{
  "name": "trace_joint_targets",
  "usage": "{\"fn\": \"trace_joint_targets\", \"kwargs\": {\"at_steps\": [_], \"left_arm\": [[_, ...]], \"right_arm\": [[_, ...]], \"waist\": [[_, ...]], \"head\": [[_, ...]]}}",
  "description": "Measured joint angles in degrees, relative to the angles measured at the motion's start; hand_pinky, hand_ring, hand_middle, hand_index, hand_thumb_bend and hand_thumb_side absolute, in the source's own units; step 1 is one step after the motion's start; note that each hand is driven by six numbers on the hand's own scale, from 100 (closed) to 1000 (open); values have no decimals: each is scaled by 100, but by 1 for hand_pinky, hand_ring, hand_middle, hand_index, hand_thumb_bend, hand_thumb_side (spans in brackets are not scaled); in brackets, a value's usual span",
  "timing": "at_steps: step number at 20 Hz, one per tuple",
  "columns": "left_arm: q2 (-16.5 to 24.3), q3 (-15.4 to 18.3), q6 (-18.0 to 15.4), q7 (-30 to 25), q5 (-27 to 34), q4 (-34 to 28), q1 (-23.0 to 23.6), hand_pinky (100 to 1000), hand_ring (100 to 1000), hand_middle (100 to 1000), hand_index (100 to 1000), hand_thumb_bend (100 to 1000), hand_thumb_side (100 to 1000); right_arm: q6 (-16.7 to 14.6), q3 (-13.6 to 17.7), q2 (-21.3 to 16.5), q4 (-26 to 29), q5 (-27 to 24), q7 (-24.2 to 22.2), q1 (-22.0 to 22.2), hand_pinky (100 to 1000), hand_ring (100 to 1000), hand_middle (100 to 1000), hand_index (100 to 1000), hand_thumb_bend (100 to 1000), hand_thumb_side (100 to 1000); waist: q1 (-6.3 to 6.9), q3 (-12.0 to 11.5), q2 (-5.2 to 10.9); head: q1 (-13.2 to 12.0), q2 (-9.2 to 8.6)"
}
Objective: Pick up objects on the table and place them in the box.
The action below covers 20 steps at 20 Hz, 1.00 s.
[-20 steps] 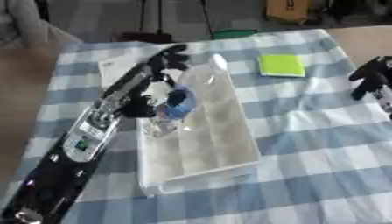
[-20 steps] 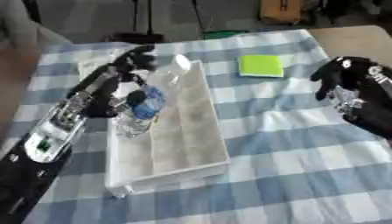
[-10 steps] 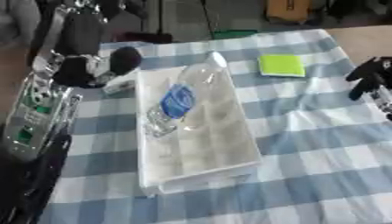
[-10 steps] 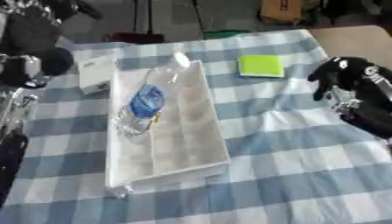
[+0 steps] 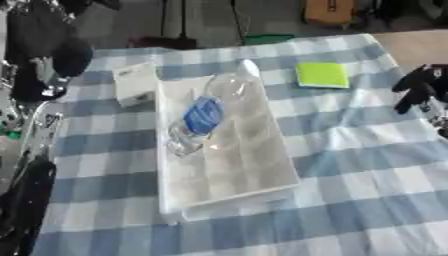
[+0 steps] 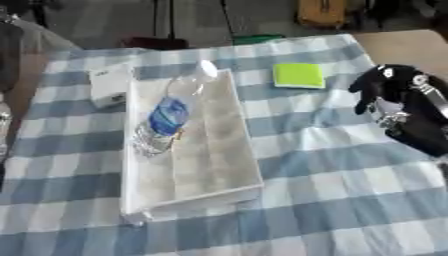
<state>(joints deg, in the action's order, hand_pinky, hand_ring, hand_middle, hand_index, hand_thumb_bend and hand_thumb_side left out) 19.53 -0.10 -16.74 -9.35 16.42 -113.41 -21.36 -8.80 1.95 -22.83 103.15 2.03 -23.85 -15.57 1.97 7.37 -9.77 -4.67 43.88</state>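
Bottle [image 6: 169, 116], clear plastic with a blue label and white cap, lies on its side inside the shallow white box [image 6: 210, 170] on the checked tabletop [image 6: 332, 200]. A green pad [image 6: 298, 75] and a white carton [image 6: 109, 85] lie just outside the box. Right of the box, the right hand [image 6: 378, 90] hangs with fingers curled, empty; the right eye view shows its wrist. The left hand's fingers cannot be made out.

The room light was even and fairly bright, falling softly from above, with only faint shadows on the tabletop [image 5: 350, 165]. Everything looked soft and slightly smeared. The clear bottle [image 6: 166, 117] caught pale glare, and the dark far background stayed blurred.
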Motion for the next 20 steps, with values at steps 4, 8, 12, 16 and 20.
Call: {"fn": "trace_joint_targets", "kwargs": {"at_steps": [4, 8, 12, 16, 20], "left_arm": [[-50, 56, -7, 28, -3, 0, 106, 576, 826, 962, 906, 737, 383], [-109, 123, -9, 94, -39, 0, 216, 570, 826, 964, 905, 728, 392], [-172, 144, 18, 143, -90, 0, 246, 566, 825, 965, 906, 723, 398], [-200, 159, 43, 169, -135, 0, 282, 563, 825, 966, 906, 717, 407], [-249, 174, 69, 195, -169, 0, 312, 560, 825, 967, 905, 710, 415]], "right_arm": [[-2, 13, 0, -2, 0, 2, 0, 536, 462, 597, 657, 100, 522], [-4, 14, 0, -3, 0, 4, 0, 536, 462, 597, 657, 100, 523], [-3, 14, 0, -4, 0, 5, 0, 536, 462, 598, 659, 100, 523], [-2, 14, 0, -7, 0, 7, 0, 536, 462, 598, 660, 100, 524], [0, 15, 0, -10, 0, 8, 0, 536, 461, 598, 661, 100, 523]], "waist": [[-1, -32, -1], [-5, -34, -1], [-4, -30, -1], [-1, -29, -7], [4, -20, -7]], "head": [[7, 0], [19, 0], [26, 0], [30, 0], [42, 0]]}}
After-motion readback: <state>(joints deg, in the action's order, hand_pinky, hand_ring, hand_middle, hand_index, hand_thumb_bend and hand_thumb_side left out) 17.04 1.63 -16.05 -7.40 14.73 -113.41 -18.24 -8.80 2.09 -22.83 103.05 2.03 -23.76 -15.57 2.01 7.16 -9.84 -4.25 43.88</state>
